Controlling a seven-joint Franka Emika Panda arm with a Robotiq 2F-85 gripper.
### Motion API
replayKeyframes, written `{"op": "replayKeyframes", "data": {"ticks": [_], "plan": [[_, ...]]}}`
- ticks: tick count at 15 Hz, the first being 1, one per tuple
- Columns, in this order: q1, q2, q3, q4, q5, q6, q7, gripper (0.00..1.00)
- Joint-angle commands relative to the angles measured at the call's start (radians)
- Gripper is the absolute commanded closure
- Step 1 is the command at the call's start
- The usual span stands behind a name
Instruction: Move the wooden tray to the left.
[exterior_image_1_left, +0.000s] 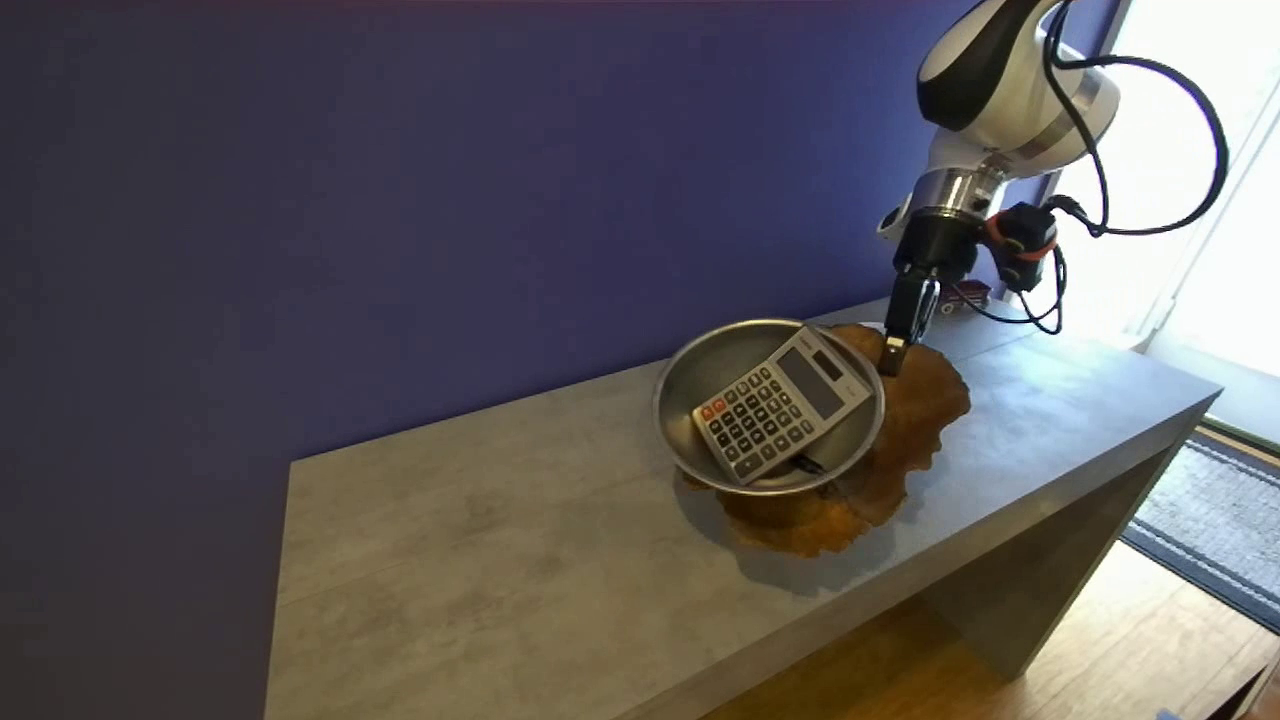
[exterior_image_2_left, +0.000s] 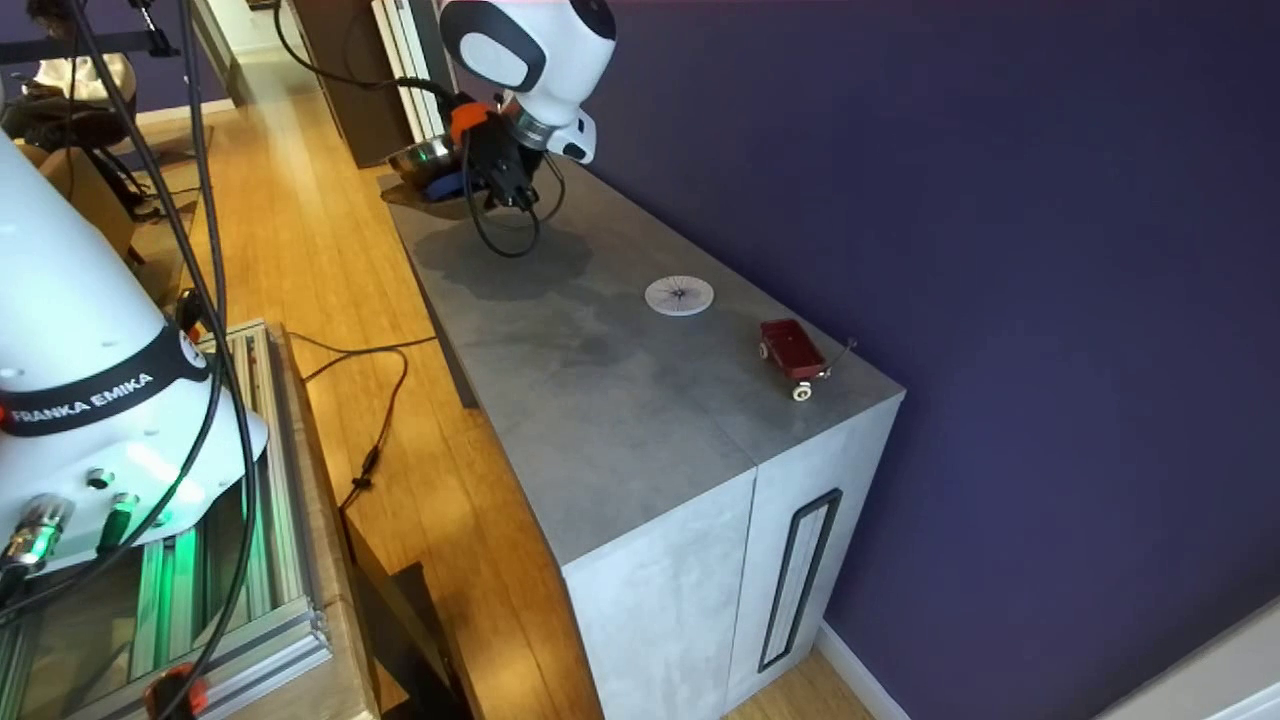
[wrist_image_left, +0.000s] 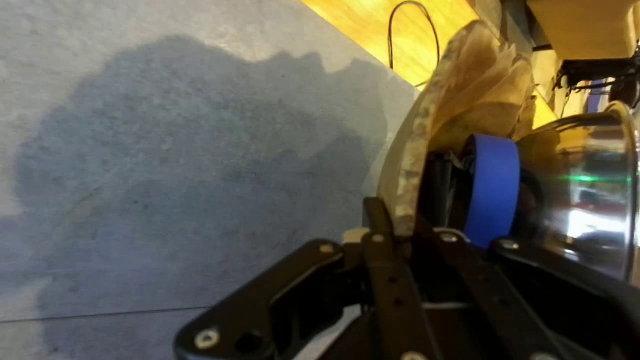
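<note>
Standing by watching this Panda arm (exterior_image_1_left: 1010, 110), and its pincer (exterior_image_1_left: 892, 358) is clenched on the rim of the orange-brown wooden tray (exterior_image_1_left: 925, 405) — in the wrist view it straddles the edge with no gap I can spot. The tray itself is over the grey bench (exterior_image_1_left: 480, 530), and I'd guess it's up off the top, since what I take for its scalloped shadow (wrist_image_left: 175, 165) falls clear of the wood; can't tell how high. Here's the bit that matters: in an exterior view the grip sits at about 1 o'clock on the tray, so the bulk of the wood lies toward 7 o'clock from the pincer. Long axis, no idea, the shiny metal bowl (exterior_image_1_left: 705, 375) covers too much of it. Only one arm here, so no debate over which is nearer. That bowl has a desk calculator (exterior_image_1_left: 780, 405) in it, plus there's what looks like a blue tape roll (wrist_image_left: 492, 195) between bowl and tray rim; can't tell if the bowl rests on it. Left should mean between 8 and 9 o'clock along the bench in that exterior view, so my take: carry it slow and level — with everything hanging off one edge, the tray could twist and dump the bowl.
</note>
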Motion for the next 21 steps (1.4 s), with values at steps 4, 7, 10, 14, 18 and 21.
{"op": "replayKeyframes", "data": {"ticks": [4,7,10,14,18,21], "plan": [[0.0,0.112,0.007,0.14,-0.084,-0.08,0.226,0.89],[-0.017,0.15,0.012,0.162,-0.056,-0.056,0.23,0.97],[-0.064,0.168,0.06,0.165,0.111,0.006,0.172,0.97],[-0.066,0.176,0.073,0.184,0.27,0.026,0.119,0.97],[-0.015,0.198,0.068,0.203,0.288,0.037,0.083,0.97],[0.022,0.21,0.084,0.215,0.331,0.09,0.048,0.97]]}}
